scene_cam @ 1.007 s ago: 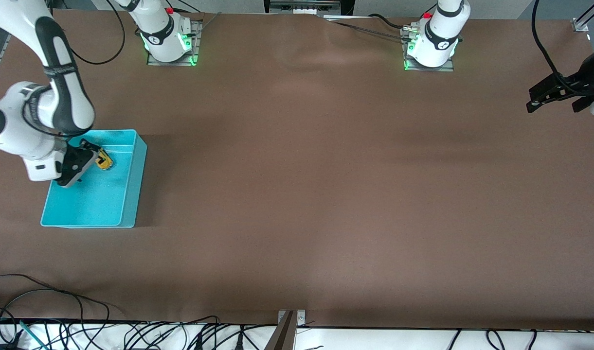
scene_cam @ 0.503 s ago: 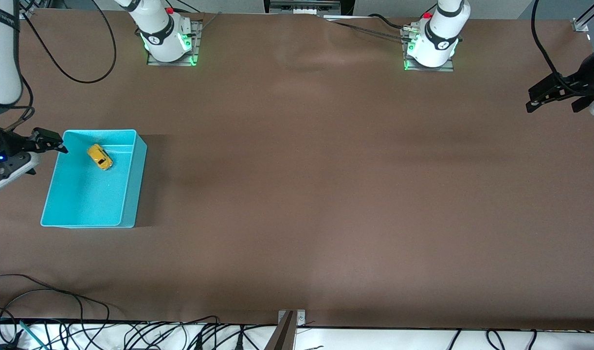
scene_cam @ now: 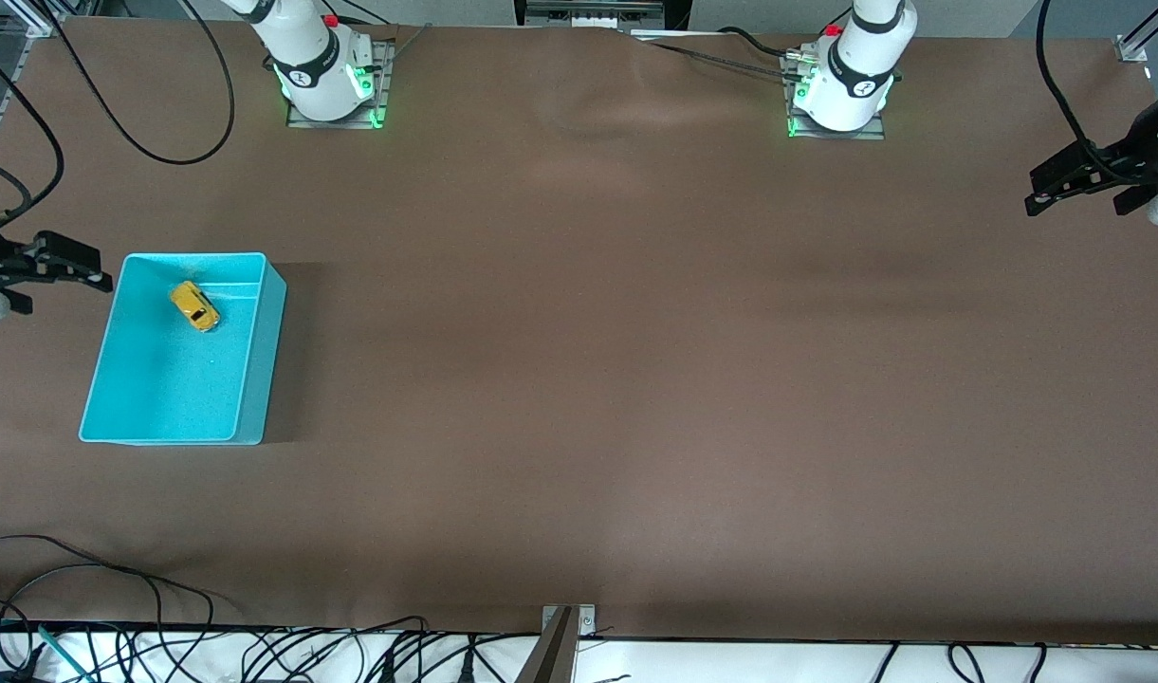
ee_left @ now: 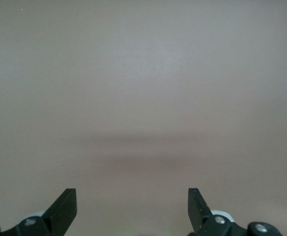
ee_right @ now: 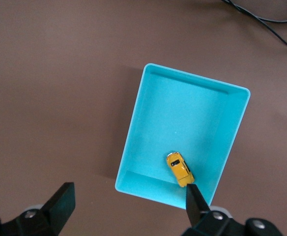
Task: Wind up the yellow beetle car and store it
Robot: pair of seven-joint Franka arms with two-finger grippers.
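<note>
Car in bin, both grippers empty and spread wide.

Yellow beetle car [scene_cam: 194, 306] resting on floor of turquoise bin [scene_cam: 258, 360], in the part farther from front camera, toward right arm's end of brown table [scene_cam: 635, 379]; also seen in right wrist view [ee_right: 179, 168] close to one short wall of bin [ee_right: 133, 128]. Right gripper [scene_cam: 57, 263] up in air just outside bin's rim at table edge, fingers [ee_right: 60, 201] well apart, nothing between. Left gripper [scene_cam: 1076, 180] waiting over table at left arm's end, fingers [ee_left: 65, 206] likewise wide, bare tabletop below.
</note>
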